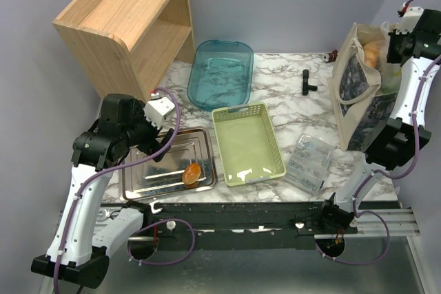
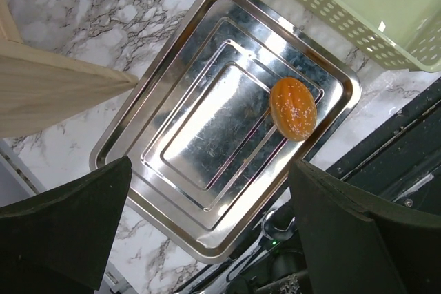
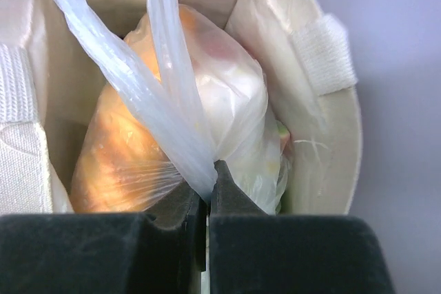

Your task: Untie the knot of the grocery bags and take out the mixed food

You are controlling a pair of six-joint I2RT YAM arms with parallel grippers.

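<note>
A translucent whitish grocery bag (image 3: 220,94) sits inside a cream canvas tote (image 3: 324,135), which stands at the table's right edge (image 1: 355,94). My right gripper (image 3: 209,187) is above the tote's mouth (image 1: 394,40), shut on the bag's gathered plastic neck. Orange-brown food (image 3: 117,163) shows through the plastic, and the rest of the mixed food is hidden. One seeded bread roll (image 2: 293,108) lies on the steel tray (image 2: 138,115) at the front left (image 1: 191,172). My left gripper (image 2: 210,163) hovers open above that tray (image 1: 155,148), holding nothing.
A green basket (image 1: 272,146) stands mid-table, with a teal tub (image 1: 222,74) behind it. A wooden shelf (image 1: 124,18) fills the back left. A clear plastic box (image 1: 309,163) lies at the front right. A small black part (image 1: 306,82) rests near the tote.
</note>
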